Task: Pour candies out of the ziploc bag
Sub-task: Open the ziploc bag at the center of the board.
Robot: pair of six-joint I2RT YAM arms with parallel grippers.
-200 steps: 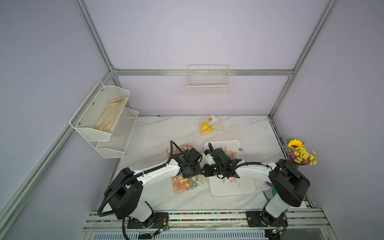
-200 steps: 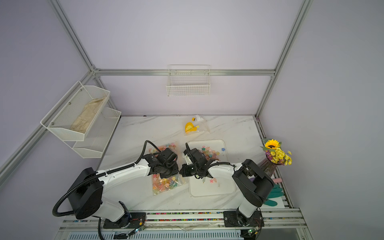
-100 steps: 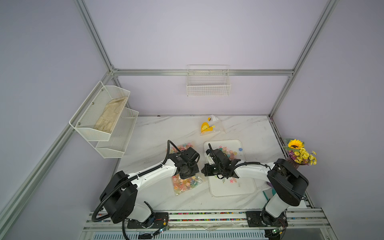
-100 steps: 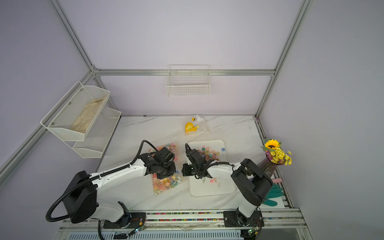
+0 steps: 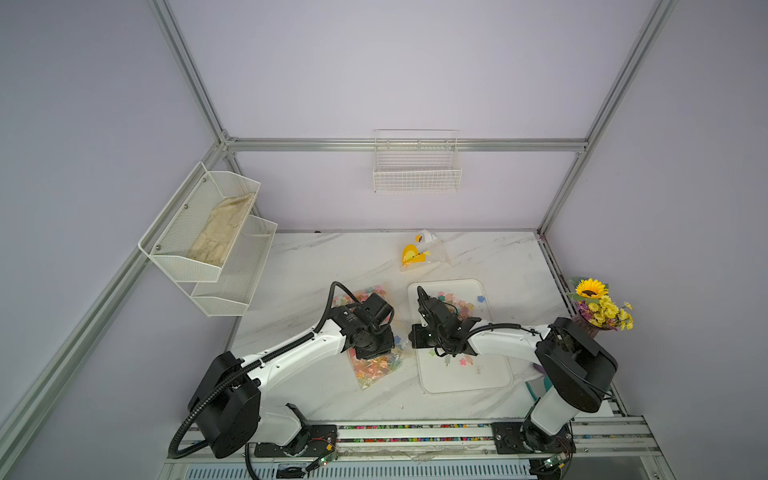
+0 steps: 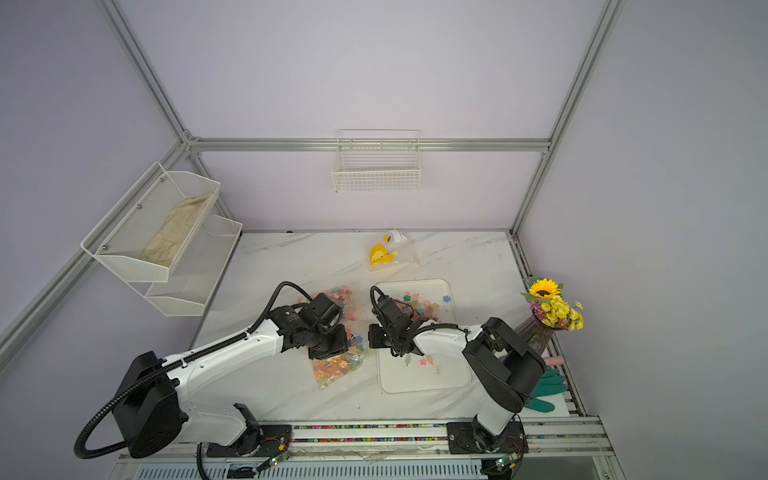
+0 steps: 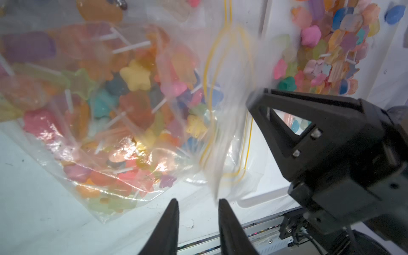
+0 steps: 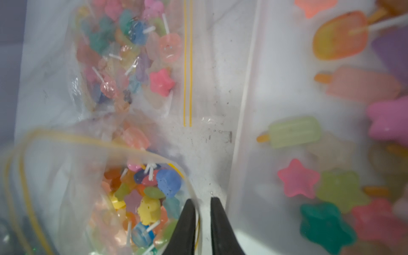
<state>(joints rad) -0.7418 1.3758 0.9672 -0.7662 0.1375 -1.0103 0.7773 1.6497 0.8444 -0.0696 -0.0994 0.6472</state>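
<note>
Change: a second ago both hands were close together at the bag's mouth, the right nearly shut. Now I see both open and drawn slightly apart.
Left hand (image 7: pixel 198 201): open, with nothing between the fingers; the bag's lip is just beside one.
Right hand (image 8: pixel 201 199): parted by a narrow slit. The yellow zip rim lies loose there, and I judge it unpinched.
Ziploc bag (image 7: pixel 92 141): slumped on the tabletop (image 5: pixel 395 403), mouth gaping toward the tray (image 5: pixel 465 380).
Candies (image 7: pixel 134 75): most are inside the bag; some lie on the tray.
Meaning: I've let go, so pouring has stalled. I'd regrip lower and tip.
</note>
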